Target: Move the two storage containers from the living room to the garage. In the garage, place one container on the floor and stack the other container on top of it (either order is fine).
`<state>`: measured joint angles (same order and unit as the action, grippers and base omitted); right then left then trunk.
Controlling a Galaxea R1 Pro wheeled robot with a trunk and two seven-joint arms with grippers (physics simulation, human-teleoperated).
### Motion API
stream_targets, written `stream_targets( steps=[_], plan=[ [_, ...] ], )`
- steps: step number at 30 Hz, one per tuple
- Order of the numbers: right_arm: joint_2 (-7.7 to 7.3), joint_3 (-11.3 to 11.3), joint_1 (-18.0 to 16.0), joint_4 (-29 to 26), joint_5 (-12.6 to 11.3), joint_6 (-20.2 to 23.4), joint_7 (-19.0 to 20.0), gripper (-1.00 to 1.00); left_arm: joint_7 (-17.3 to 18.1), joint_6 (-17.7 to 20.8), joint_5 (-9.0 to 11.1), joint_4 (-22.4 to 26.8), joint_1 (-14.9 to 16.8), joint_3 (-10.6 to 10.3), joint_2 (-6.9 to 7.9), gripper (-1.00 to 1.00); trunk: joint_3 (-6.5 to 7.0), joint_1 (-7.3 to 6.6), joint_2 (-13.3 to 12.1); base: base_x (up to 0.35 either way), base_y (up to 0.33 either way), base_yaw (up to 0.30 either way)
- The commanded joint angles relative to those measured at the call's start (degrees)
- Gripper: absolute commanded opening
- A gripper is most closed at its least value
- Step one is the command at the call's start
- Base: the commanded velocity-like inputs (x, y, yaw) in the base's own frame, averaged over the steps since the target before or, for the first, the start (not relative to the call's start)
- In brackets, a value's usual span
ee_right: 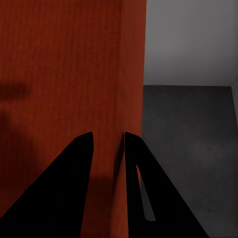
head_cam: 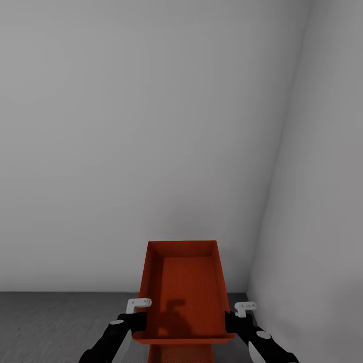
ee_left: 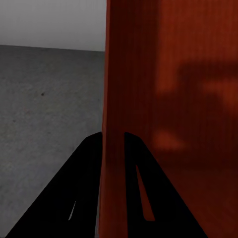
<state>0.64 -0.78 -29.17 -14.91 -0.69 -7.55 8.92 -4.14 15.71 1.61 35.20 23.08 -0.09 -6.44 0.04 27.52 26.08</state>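
Orange-red and open-topped, a storage container (head_cam: 184,292) hangs between both arms in a corner of the garage, held over the dark grey concrete floor (head_cam: 60,317) where two plain white walls (head_cam: 151,126) meet. The left gripper (head_cam: 136,316) clamps the bin's left wall and the right gripper (head_cam: 233,318) is at its right wall; the left wrist view shows a thin red wall running between two black fingers (ee_left: 84,188), which pinch it from inside and outside. Below the held bin's near edge, at the bottom of the head view, a second strip of the same orange-red (head_cam: 181,353) peeks out, which looks like the other container sitting lower down, though too little of it shows to say whether it rests on the floor.

By this reading, the job stands at its last step: stacking the carried bin on its twin. The next move calls for lining the held container squarely over the one beneath, keeping it level between both arms, lowering it until it seats, then spreading both pairs of fingers together so neither side tips. The right wall stands near, leaving that arm little room.
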Motion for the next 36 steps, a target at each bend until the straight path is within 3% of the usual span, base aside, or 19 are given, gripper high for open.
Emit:
stream_targets(
  steps=[1, 15, 36],
  plan=[
    [-0.42, 0.6, 0.0, 0.2, 0.0, -0.2, 0.7, -1.00, -0.2, 0.3, 0.0, 0.3, 0.0, -0.1, 0.99, -1.00, -0.11, 0.02, 0.1, 0.000, 0.000, 0.000],
    [-0.43, 0.6, 0.0, 0.2, 0.0, -0.2, 0.7, -1.00, -0.1, 0.3, 0.1, 0.2, 0.0, -0.1, 1.08, -1.00, -1.40, 0.02, 0.1, 0.000, 0.000, 0.000],
    [-0.39, 0.6, 0.0, 0.2, 0.0, -0.2, 0.7, -1.00, -0.1, 0.3, 0.0, 0.2, 0.0, -0.1, 0.99, -1.00, -7.09, 4.63, 8.5, 0.000, 0.000, 0.000]
  ],
)
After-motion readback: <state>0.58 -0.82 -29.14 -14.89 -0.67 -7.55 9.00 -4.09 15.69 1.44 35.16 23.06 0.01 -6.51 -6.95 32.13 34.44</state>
